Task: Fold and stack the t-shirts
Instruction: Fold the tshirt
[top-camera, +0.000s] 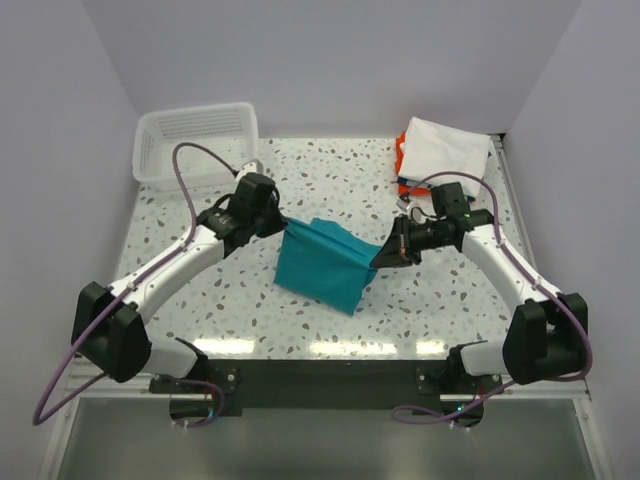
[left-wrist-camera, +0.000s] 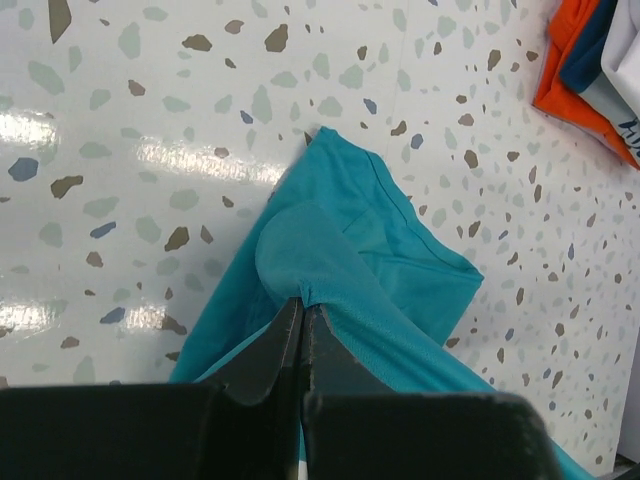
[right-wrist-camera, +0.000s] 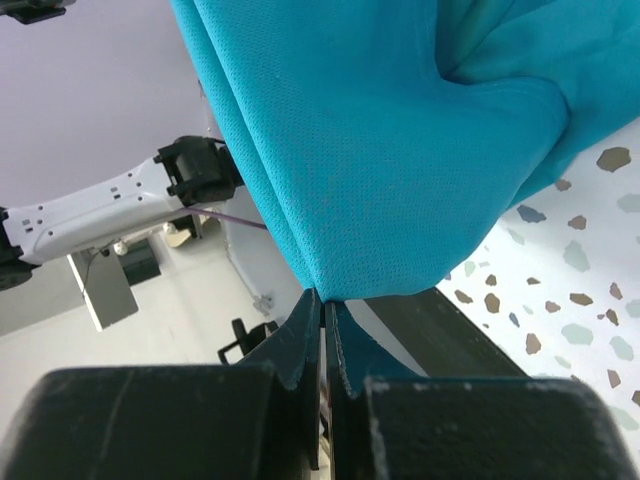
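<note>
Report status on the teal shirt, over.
Left gripper shut on teal t-shirt. Right gripper shut on it too. Shirt hangs stretched between them. Folded stack and basket stand apart.

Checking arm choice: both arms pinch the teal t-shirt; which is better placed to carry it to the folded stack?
Probably right. The right jaws are shut on the teal t-shirt, and the folded stack lies just beyond them at the far right; the left arm is nearer the white basket.

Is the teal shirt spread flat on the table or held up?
Held up: the teal t-shirt hangs between the left tool and right tool, both shut on it.
</note>
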